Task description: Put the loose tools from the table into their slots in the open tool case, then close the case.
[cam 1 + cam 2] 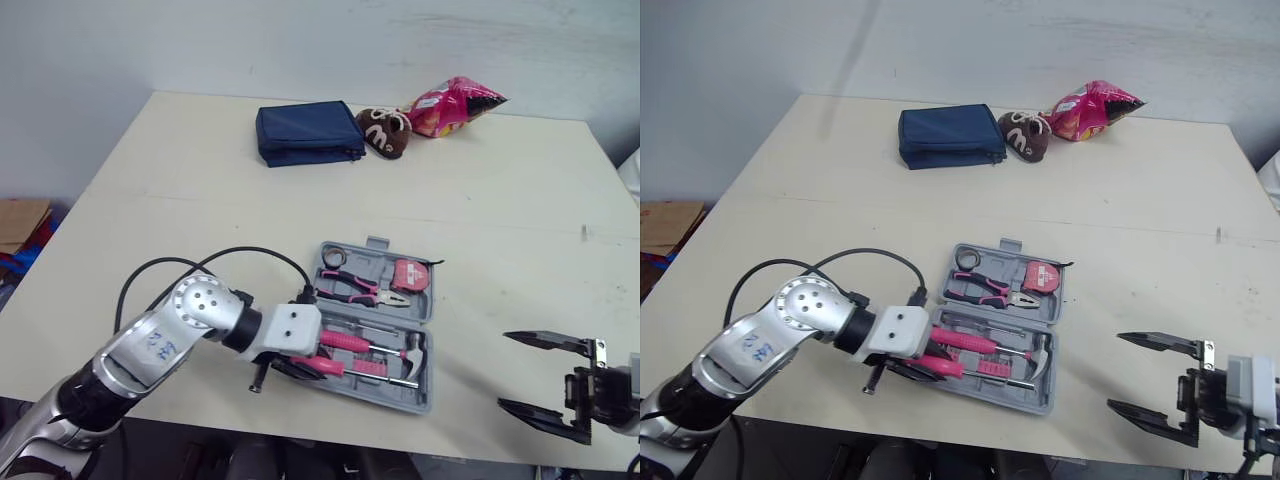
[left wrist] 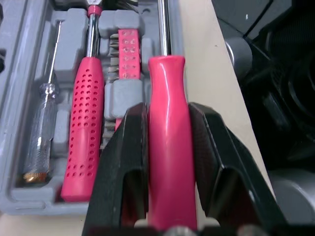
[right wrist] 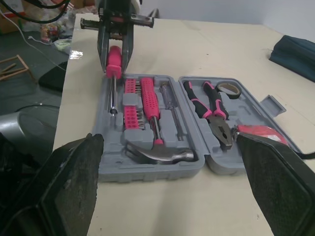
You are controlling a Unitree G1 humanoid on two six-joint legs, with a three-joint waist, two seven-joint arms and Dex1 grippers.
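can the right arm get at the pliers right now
Probably yes: the right gripper is open, only bare table lies between it and the tool case, and the pliers lie uncovered. The left gripper holds the pink screwdriver at the case's opposite side.

— Where is there room on your right?
— The table is bare between the tool case and my right gripper, whose fingers are spread wide. Nothing stands in that gap.
— And on the left?
— Tight. My left gripper is clamped round the screwdriver along the case's near side, close to the table's front edge. Just beside it, the bit holder and the hammer fill the neighbouring slots.
— Behind the case?
— Pliers and a tape measure fill the far half. Past them is a broad free strip of table. Near the far edge a navy pouch, a plush toy and a snack bag sit in a row.
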